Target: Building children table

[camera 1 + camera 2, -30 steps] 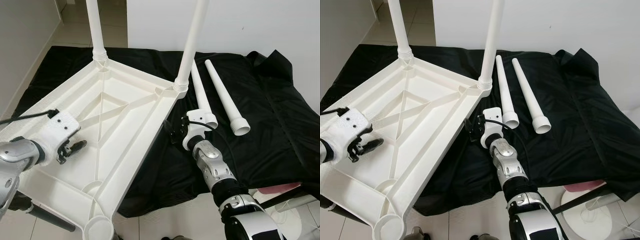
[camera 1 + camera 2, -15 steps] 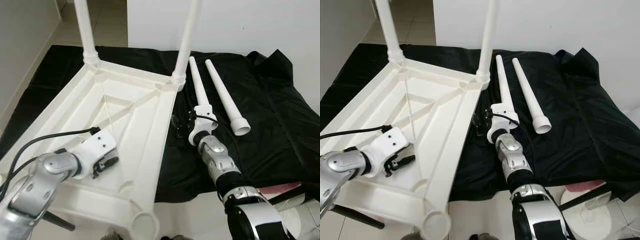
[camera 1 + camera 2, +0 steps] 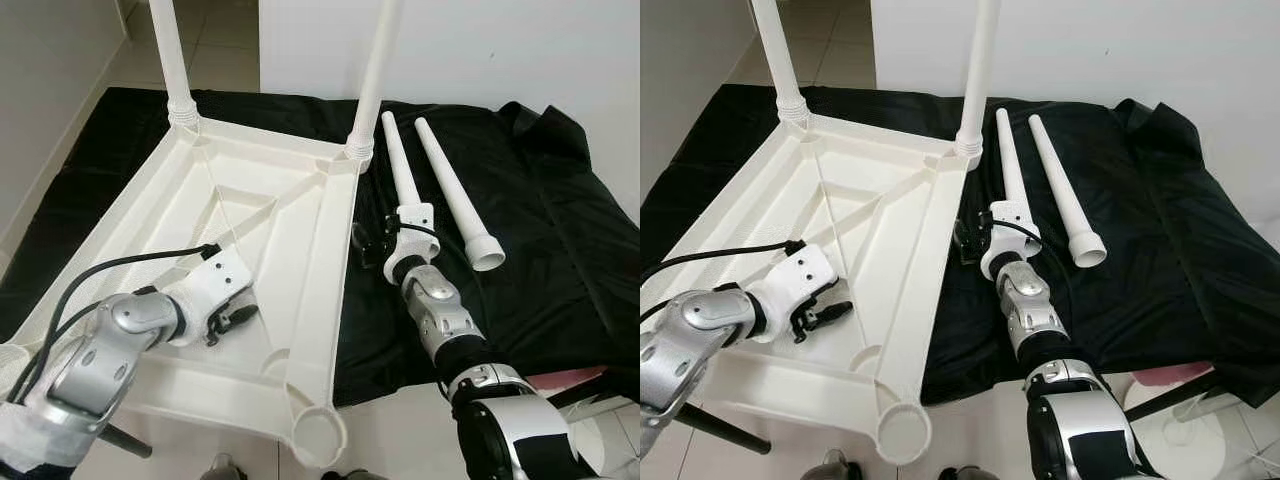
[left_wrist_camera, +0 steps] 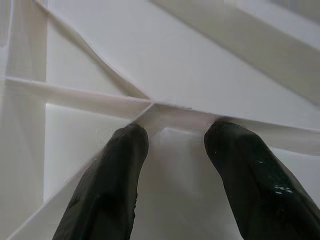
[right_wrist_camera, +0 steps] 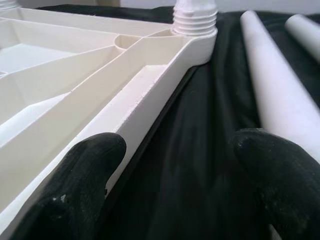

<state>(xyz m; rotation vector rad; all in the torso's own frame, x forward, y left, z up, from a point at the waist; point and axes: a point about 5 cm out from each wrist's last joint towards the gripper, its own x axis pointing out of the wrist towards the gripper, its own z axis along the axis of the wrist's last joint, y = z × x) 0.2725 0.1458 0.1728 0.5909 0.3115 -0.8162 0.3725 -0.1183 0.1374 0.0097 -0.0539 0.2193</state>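
The white plastic table top lies upside down on a black cloth. Two white legs stand screwed into its far corners, one at the left and one at the right. Two loose legs lie on the cloth to its right. My left gripper is open over the underside, its fingers just short of a rib crossing. My right gripper is open low over the cloth, between the table's right edge and the nearer loose leg.
The black cloth covers a work table by a white wall. An empty leg socket sits at the table's near corner. A black rod lies at the lower left, and a pink and white object at the lower right.
The table top has swung, its near corner shifting right. My left gripper has moved inward across the underside toward the ribs. The right gripper has edged farther along the table's right edge.
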